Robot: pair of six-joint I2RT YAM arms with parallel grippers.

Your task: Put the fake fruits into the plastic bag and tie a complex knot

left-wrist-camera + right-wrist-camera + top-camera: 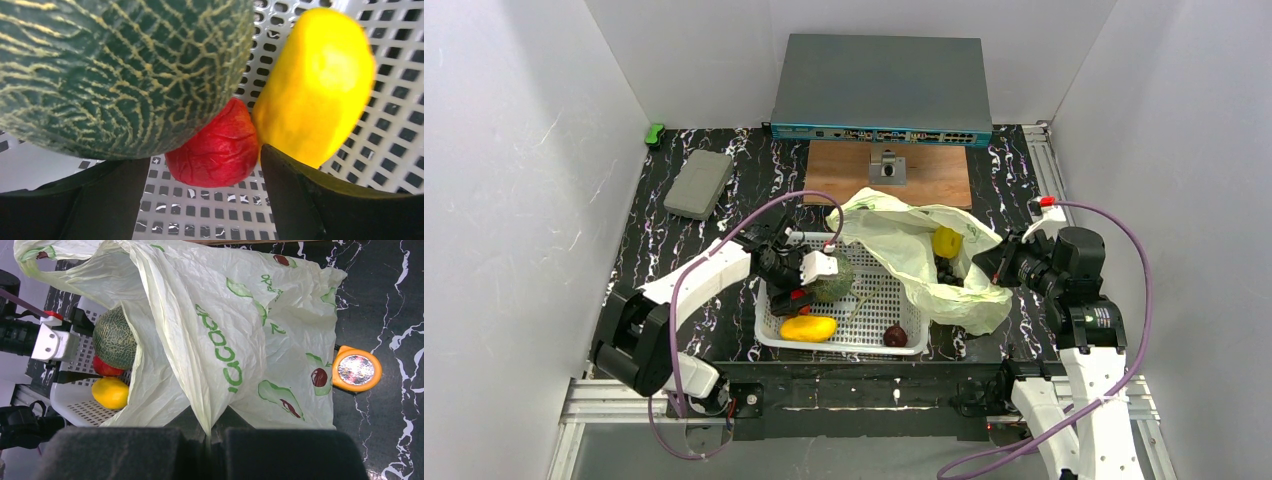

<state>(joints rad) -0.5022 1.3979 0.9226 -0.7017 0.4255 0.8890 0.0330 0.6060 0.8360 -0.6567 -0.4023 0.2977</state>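
Note:
In the white basket (864, 342) lie a green netted melon (834, 281), a red fruit (801, 296), a yellow mango (808, 328) and a dark red plum (895, 336). My left gripper (812, 272) is down in the basket, open. Its jaws straddle the red fruit (212, 150), with the melon (115, 70) above and the mango (312, 85) on the right. The right finger (300, 200) touches the red fruit, while a sliver of basket floor shows at the left finger. My right gripper (207, 432) is shut on a fold of the pale-green plastic bag (225, 325), lifting its edge (924, 255).
A yellow tape measure (356, 370) lies at the bag's far edge. Behind the bag stand a wooden board (844, 172) with a metal fixture and a grey network switch (881, 90). A grey block (697, 184) lies at back left. White walls close in both sides.

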